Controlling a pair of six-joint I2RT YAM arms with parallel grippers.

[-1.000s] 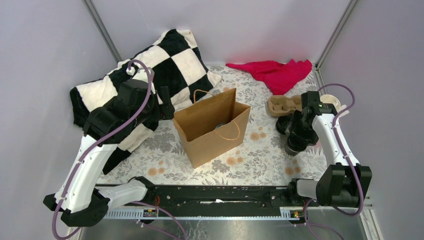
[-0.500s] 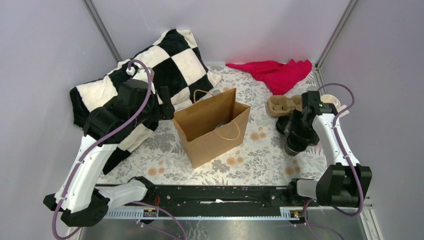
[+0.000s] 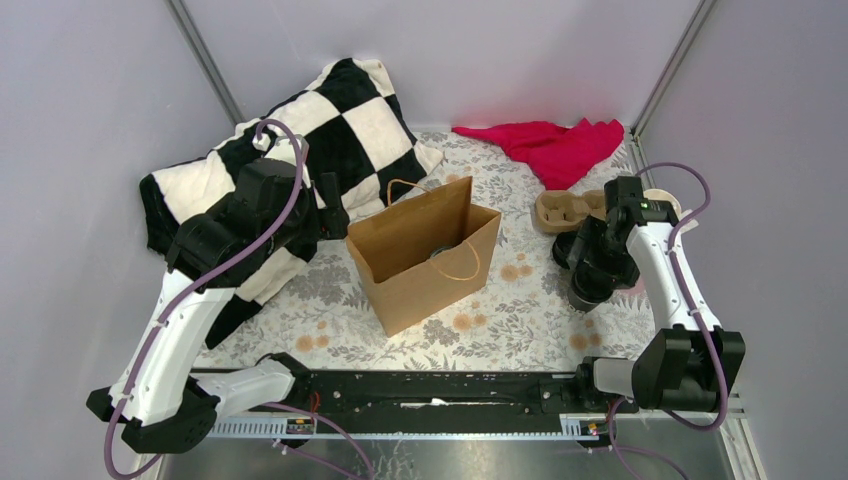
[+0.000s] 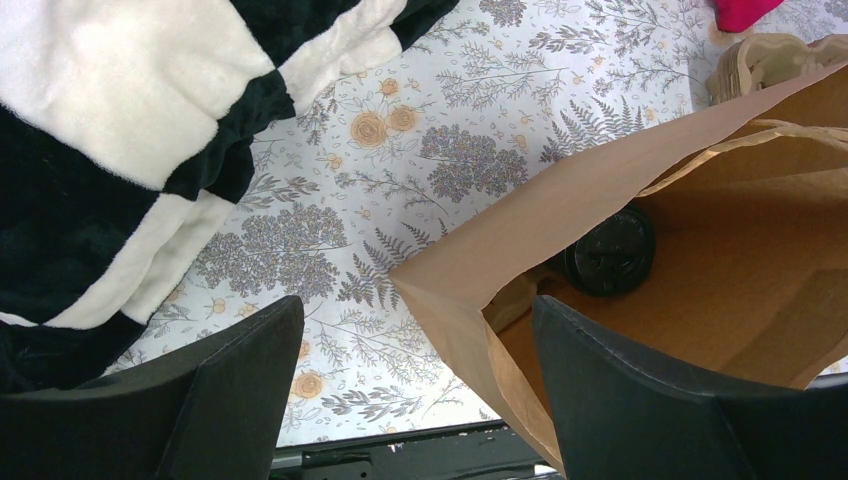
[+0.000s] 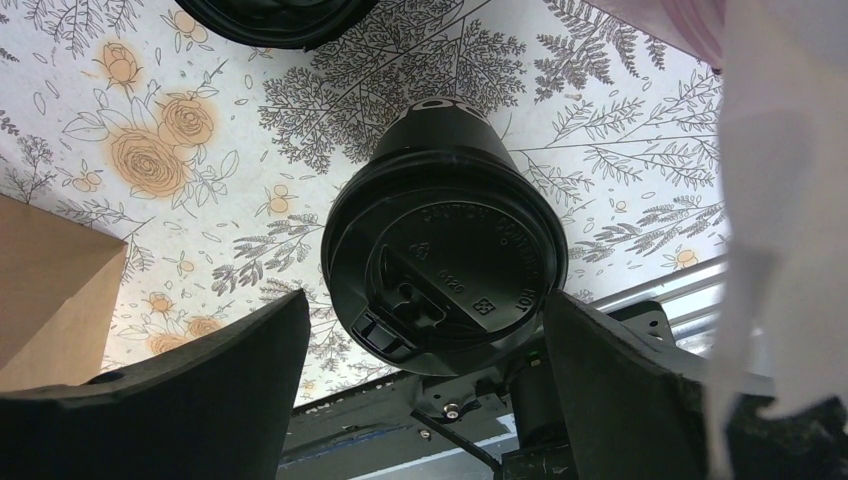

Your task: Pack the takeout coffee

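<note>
An upright lidded coffee cup (image 5: 445, 270) is bracketed on the counter (image 5: 150, 150) by the spread jaws of the right gripper (image 5: 425, 298). The jaws of the left gripper (image 4: 417, 300) are spread and empty beside the brown paper bag (image 4: 600, 140)

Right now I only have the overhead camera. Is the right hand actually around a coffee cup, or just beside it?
Observer: Around it. In the right wrist view the black lidded cup stands between the open fingers of the right hand. I cannot tell whether they touch it.
Operator: Any other cup close by?
Observer: Yes, a second black lid shows at the top edge of that view.
Operator: Is the bag empty?
Observer: No. The left wrist view shows one lidded cup standing inside the brown paper bag.
</note>
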